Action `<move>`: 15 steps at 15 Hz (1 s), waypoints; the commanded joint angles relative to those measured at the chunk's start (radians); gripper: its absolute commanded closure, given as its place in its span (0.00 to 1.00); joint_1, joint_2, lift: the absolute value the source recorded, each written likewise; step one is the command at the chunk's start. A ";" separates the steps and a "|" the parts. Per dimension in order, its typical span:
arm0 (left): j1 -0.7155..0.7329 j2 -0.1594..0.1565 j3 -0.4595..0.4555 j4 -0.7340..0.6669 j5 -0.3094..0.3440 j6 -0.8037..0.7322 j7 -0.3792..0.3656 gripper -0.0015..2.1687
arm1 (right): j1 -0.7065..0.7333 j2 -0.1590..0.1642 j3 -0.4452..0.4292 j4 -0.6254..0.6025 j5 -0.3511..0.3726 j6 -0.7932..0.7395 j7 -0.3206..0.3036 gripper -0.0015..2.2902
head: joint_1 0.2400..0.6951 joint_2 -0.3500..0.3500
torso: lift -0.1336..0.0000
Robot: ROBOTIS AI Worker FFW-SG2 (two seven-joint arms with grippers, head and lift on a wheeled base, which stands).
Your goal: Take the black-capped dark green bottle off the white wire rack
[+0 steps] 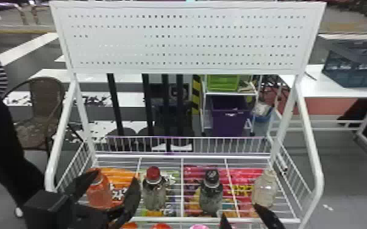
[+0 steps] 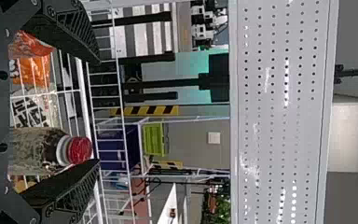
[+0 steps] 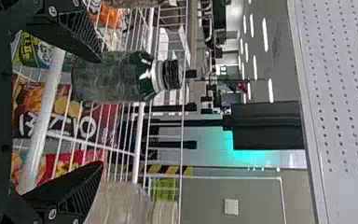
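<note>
– On the white wire rack (image 1: 173, 219), dark green bottle (image 1: 211, 198) upright, ungripped. Jaws?
– Left gripper (image 2: 98, 112) spread, right gripper (image 3: 100, 112) spread but off-centre. Straight advance could tip it with a fingertip.
– Clear bottle (image 1: 265, 189) too?
– Could get clipped by the other finger. Gap's hard to judge.

The bottle (image 1: 211, 196) is dark green, the rack (image 1: 192, 68) white, the strip (image 1: 196, 94) striped yellow-black, the chair (image 1: 42, 97) perhaps brown

Four bottles (image 1: 212, 196) stand side by side on the rack (image 1: 179, 156), with packets (image 1: 122, 173) beneath.
</note>
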 commanded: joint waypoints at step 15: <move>-0.012 0.014 0.009 0.025 0.006 0.000 -0.002 0.07 | -0.296 0.061 0.110 0.245 -0.013 0.142 -0.033 0.34 | 0.57 0.50 | 1.00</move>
